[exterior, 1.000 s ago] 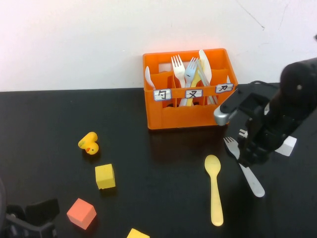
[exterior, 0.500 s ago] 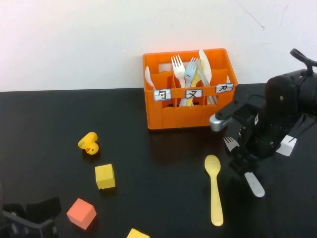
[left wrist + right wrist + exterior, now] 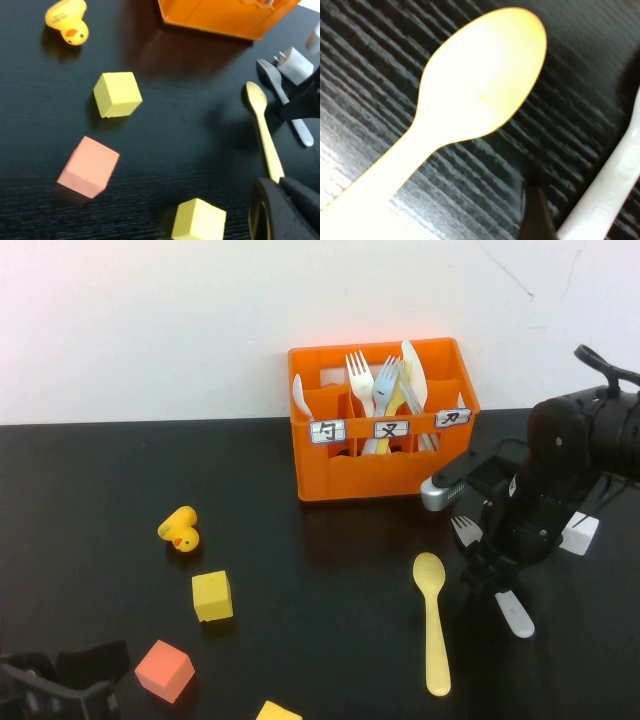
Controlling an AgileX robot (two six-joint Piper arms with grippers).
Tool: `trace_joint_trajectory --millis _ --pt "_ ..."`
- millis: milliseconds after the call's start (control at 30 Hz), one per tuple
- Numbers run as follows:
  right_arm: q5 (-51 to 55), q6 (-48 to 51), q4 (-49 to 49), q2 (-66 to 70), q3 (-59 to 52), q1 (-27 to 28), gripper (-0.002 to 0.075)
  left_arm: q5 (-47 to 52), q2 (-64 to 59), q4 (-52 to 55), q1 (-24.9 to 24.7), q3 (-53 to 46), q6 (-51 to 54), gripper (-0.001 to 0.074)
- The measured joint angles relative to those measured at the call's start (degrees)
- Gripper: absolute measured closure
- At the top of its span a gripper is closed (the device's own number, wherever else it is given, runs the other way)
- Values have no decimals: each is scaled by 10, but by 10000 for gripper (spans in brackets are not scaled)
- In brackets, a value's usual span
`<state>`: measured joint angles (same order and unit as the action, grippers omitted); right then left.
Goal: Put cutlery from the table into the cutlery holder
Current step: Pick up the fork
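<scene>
My left gripper (image 3: 70,680) sits parked at the near left corner of the table (image 3: 90,470), well above the surface, its fingers pressed together on nothing. Ahead of it lie an orange cube (image 3: 164,670) and a yellow cube (image 3: 212,596), with a second yellow cube (image 3: 277,711) at the near edge and a little yellow duck (image 3: 180,530) farther out — all apart from each other and from me.

Toward the middle, at the back against the white wall, stands the cutlery holder (image 3: 385,475). It is upright, with three white labels across its front, and it already carries a light blue fork (image 3: 383,390) among white cutlery (image 3: 358,375) standing in its compartments.

In front of the holder and a little to its right, the yellow spoon (image 3: 432,620) lies flat on the table, bowl pointing toward the holder and handle running back toward me. My right wrist view looks straight down onto that bowl from very close.

Just beside the spoon, on its right, lies the grey fork (image 3: 490,575), tines toward the holder. My right gripper (image 3: 487,575) is down over the fork's middle, fingers spread apart and low to the table — the tines show beyond it on the far side and the handle end on the near side. I am not clamped on the fork; it rests on the table between or just under my fingertips, I cannot tell which.

A small white block (image 3: 579,533) sits on the table past my right arm.
</scene>
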<state>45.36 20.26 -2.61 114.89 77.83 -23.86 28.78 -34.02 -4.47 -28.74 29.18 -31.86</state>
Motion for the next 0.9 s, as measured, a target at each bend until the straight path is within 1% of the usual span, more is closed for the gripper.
trace_joint_trajectory --millis 100,200,300,400,433,900 --pt "5 4 -1 1 1 0 296 0 0 -9 0 0 0 736" --pt "10 6 -1 1 2 0 347 -1 0 -19 0 0 0 736" --pt "17 6 -1 2 5 0 442 -1 0 -28 0 0 0 736" --pt "22 12 -1 3 5 0 565 -1 0 -32 0 0 0 736" --pt "23 18 -1 3 5 0 587 -1 0 -32 0 0 0 736" --pt "35 30 -2 -8 0 0 585 -1 0 -34 0 0 0 736"
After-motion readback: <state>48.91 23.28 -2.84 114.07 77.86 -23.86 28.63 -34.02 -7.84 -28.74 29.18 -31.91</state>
